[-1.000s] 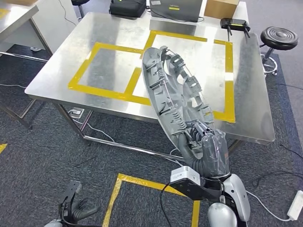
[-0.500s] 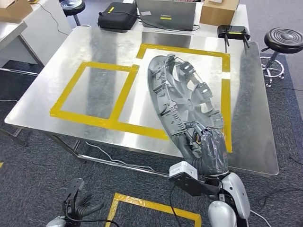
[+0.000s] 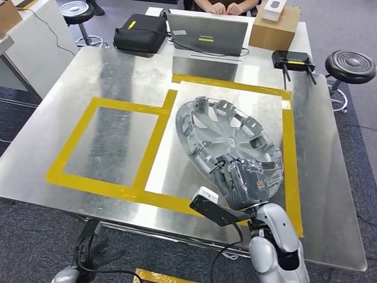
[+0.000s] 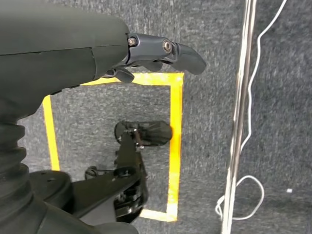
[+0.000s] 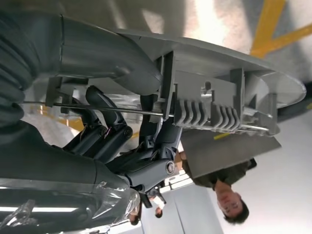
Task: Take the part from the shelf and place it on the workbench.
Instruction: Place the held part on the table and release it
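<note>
Head view: the right hand (image 3: 247,184) is seen closed on the near rim of the grey wheel cover (image 3: 222,138), its fingers hooked over the edge. From the right wrist view the same grip is shown close up, with the dark fingers (image 5: 110,131) curled under the rim of the wheel cover (image 5: 221,92) and the thumb laid along its outer face. The wheel cover is held low over the worktop (image 3: 111,65), tilted, with its ribbed inner side turned up, inside the right-hand square of yellow tape (image 3: 291,153); whether its far edge touches the metal cannot be told. The left hand (image 3: 93,253) hangs low beside the worktop's near edge, holding nothing, its fingers (image 4: 173,51) loosely spread over the grey carpet (image 4: 287,97). At the far edge of the worktop a laptop (image 3: 207,34), a black bag (image 3: 140,35), a cardboard box (image 3: 273,29) and a router (image 3: 291,59) are set. Behind the laptop a person's hands (image 3: 224,8) are seen.
</note>
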Tool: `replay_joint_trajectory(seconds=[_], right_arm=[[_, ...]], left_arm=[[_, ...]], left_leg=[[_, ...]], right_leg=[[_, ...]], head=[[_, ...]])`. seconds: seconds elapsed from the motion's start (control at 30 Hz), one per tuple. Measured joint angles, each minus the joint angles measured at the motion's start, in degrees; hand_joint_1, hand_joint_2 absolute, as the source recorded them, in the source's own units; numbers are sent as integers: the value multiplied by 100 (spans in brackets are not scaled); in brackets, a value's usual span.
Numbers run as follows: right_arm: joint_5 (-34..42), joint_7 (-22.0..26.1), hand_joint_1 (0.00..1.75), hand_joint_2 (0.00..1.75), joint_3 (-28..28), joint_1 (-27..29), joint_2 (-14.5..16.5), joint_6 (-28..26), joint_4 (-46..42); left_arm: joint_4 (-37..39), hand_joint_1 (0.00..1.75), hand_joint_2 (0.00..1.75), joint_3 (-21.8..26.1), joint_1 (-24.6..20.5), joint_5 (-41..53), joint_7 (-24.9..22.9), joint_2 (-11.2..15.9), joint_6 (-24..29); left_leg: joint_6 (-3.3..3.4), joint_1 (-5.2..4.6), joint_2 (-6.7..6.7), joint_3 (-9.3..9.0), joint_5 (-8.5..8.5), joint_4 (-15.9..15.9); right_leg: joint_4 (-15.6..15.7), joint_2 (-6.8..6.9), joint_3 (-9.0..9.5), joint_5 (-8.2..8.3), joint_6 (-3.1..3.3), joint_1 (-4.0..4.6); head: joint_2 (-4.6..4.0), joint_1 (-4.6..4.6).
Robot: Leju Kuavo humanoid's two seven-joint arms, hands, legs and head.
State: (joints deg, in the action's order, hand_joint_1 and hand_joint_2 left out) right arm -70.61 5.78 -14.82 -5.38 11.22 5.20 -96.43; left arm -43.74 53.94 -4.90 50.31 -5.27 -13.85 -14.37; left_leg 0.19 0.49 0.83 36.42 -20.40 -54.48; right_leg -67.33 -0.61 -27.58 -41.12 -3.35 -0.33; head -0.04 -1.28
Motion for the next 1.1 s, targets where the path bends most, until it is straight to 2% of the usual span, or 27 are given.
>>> replay_joint_trajectory(seconds=[0.03,0.07,0.1,0.13,0.17,0.2,0.23,0.37,0.47,0.6,0.8,0.87,0.93,1.0,1.07,1.1], right_arm=[[-38,14,175,175,-14,-12,-35,5,89],[-87,45,175,175,-45,-42,-75,19,176],[-143,88,175,175,-96,-101,-114,36,281],[-206,136,175,175,-170,-182,-160,50,412],[-272,182,175,175,-253,-268,-212,53,570],[-334,215,175,175,-337,-346,-258,45,740],[-394,235,175,175,-422,-419,-297,34,914],[-539,289,175,175,-795,-802,-369,8,1528],[-562,319,175,175,-1075,-982,-422,-7,1939],[-561,341,173,175,-1392,-1131,-494,-10,2375],[-523,367,173,175,-1664,-1211,-561,-41,2681],[-523,368,154,175,-1708,-1238,-571,-44,2736],[-523,368,68,175,-1741,-1259,-578,-50,2779],[-523,357,0,175,-1761,-1263,-585,-54,2808],[-521,311,0,175,-1772,-1262,-590,-55,2821],[-514,274,0,131,-1774,-1261,-591,-58,2821]], left_arm=[[2,0,175,-1,17,4,-4,-2,3],[4,0,175,-3,33,10,-5,-1,8],[8,0,175,-9,40,14,-4,3,15],[16,0,175,-19,34,17,-2,11,21],[30,0,175,-32,21,21,1,24,28],[51,0,175,-49,7,24,4,40,35],[74,0,175,-72,-6,27,8,60,39],[168,0,175,-200,-50,21,14,157,95],[246,0,175,-292,-64,-41,14,193,163],[313,0,175,-408,-79,-109,16,208,191],[360,0,175,-558,-83,-134,22,225,210],[369,0,175,-580,-86,-138,24,228,221],[377,0,87,-595,-87,-150,29,229,232],[381,0,0,-598,-87,-185,48,228,242],[382,0,0,-597,-82,-230,63,227,244],[383,0,0,-596,-79,-252,60,227,241]], left_leg=[[0,1,4,-61,-54,0],[-5,2,10,-124,-105,0],[-15,5,17,-186,-152,0],[-32,8,22,-244,-196,0],[-54,4,25,-289,-231,-2],[-75,-1,29,-317,-255,-12],[-95,-8,31,-323,-275,-28],[-117,-9,0,-265,-291,-74],[-139,18,-13,-273,-273,-51],[-203,50,-13,-271,-261,-41],[-217,50,-13,-271,-260,-48],[-217,48,-13,-271,-259,-54],[-216,46,-13,-271,-260,-60],[-216,45,-13,-269,-260,-64],[-216,46,-13,-267,-260,-67],[-215,45,-13,-266,-261,-69]], right_leg=[[-287,2,-236,13,-6,0],[-353,2,-404,192,-9,0],[-183,3,-492,516,-13,-3],[154,6,-526,924,-17,-9],[469,9,-519,1260,-16,-7],[724,14,-497,1497,-4,-4],[886,13,-469,1597,10,0],[1060,-63,-423,1467,66,10],[1056,-74,-430,1468,112,46],[1056,-72,-428,1471,170,83],[1058,-72,-416,1482,183,85],[1060,-72,-412,1485,180,82],[1061,-73,-409,1488,178,79],[1061,-73,-409,1490,176,79],[1062,-73,-410,1492,173,79],[1063,-73,-409,1493,172,77]], head=[[0,3],[0,10],[0,16],[0,19],[0,20],[1,15],[0,14],[0,-30],[0,-48],[0,-45],[-1,-42],[-1,-42],[-1,-42],[-2,-42],[-1,-42],[-1,-42]])
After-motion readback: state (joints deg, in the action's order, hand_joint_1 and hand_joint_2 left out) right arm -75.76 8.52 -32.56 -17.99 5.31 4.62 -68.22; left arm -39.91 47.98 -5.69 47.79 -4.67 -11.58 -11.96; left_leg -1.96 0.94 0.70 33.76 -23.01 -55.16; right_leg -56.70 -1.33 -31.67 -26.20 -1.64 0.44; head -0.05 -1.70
